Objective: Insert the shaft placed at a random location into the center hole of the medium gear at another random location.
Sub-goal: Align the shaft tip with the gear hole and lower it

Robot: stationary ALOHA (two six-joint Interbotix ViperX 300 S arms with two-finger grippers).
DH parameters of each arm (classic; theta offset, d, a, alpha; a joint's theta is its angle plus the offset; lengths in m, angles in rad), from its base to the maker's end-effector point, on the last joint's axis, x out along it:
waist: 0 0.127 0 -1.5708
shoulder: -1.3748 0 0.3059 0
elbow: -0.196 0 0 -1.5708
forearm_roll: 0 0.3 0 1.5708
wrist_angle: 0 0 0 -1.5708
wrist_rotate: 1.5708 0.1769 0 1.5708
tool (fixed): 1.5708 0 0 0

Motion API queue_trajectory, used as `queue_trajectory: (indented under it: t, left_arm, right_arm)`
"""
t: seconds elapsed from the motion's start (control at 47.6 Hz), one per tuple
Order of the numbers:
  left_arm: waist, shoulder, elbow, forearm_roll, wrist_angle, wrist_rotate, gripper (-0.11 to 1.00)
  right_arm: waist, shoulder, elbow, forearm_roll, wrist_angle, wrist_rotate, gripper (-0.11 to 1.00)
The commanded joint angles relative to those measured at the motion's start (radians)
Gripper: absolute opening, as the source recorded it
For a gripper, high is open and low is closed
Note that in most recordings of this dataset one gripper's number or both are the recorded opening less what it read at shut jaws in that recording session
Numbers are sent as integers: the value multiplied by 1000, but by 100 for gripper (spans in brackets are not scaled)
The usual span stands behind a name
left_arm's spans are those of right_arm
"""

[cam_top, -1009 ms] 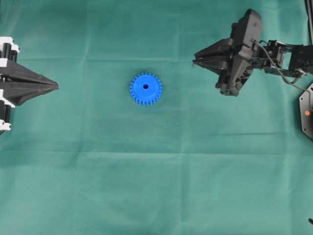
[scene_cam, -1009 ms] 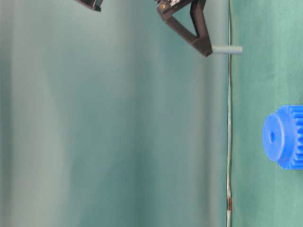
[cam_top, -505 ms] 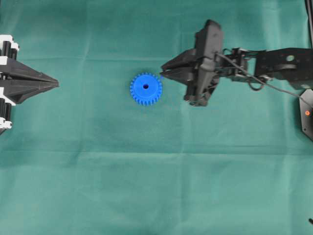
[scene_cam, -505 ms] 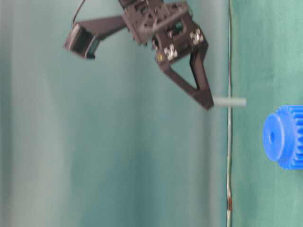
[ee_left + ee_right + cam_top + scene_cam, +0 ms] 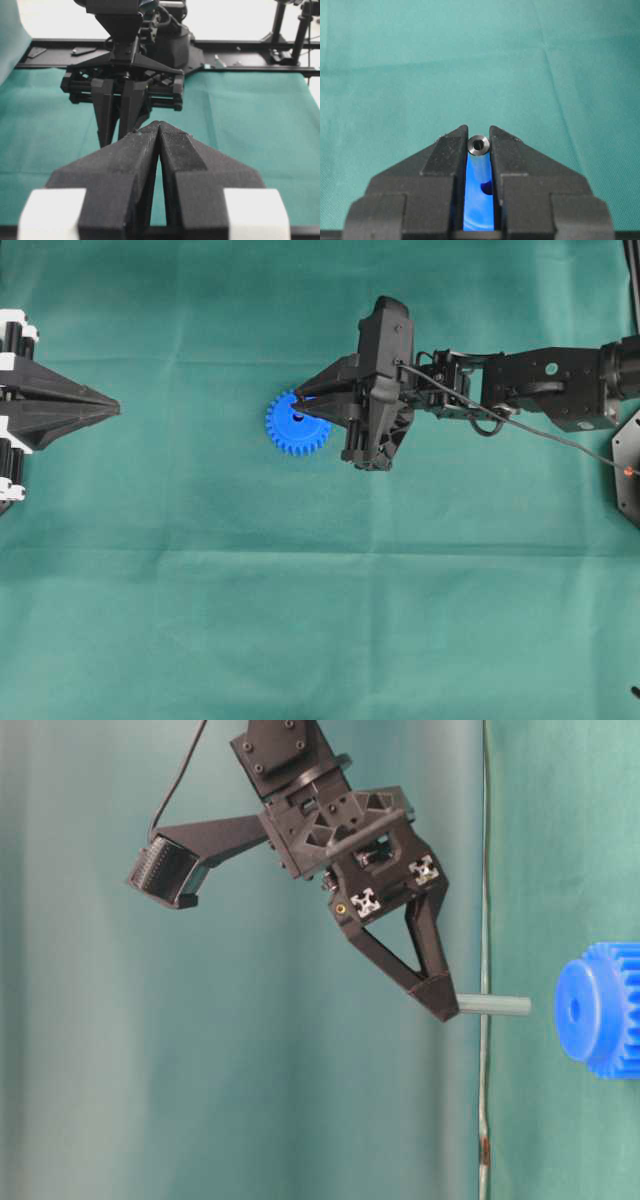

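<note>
Grey shaft [image 5: 494,1006] stays pinched upright in your right gripper [image 5: 479,145], poised above the medium gear [image 5: 297,423] at 11 o'clock, ready for dropping in.

The right arm reaches in from the right edge of the overhead view, stretched nearly straight, and its right gripper [image 5: 300,405] hangs directly over the medium gear [image 5: 290,430], tips above the gear's middle but clear of it, as the table-level view shows. Its jaws are clamped on the shaft [image 5: 494,1006], which sticks out past the fingertips [image 5: 454,145] pointing toward the gear. The left gripper [image 5: 113,413] sits at the left edge, well apart from the gear, level and pointing toward it, its fingers [image 5: 172,150] pressed together with nothing between them.
</note>
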Motion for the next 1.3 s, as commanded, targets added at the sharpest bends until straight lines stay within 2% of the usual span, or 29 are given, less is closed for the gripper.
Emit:
queue_trajectory:
  t: [0.0, 0.736, 1.051, 1.282]
  left_arm:
    - [3, 5, -25, 3, -6, -2, 0]
    - [3, 6, -25, 3, -6, -2, 0]
    - [3, 8, -25, 3, -6, -2, 0]
    - [3, 8, -25, 3, -3, -2, 0]
  right_arm:
    - [-3, -14, -28, 5, -2, 0, 13]
    - [3, 75, -41, 31, -18, 2, 13]
    - [3, 69, -41, 31, -18, 2, 13]
    - [-2, 11, -40, 25, -21, -9, 13]
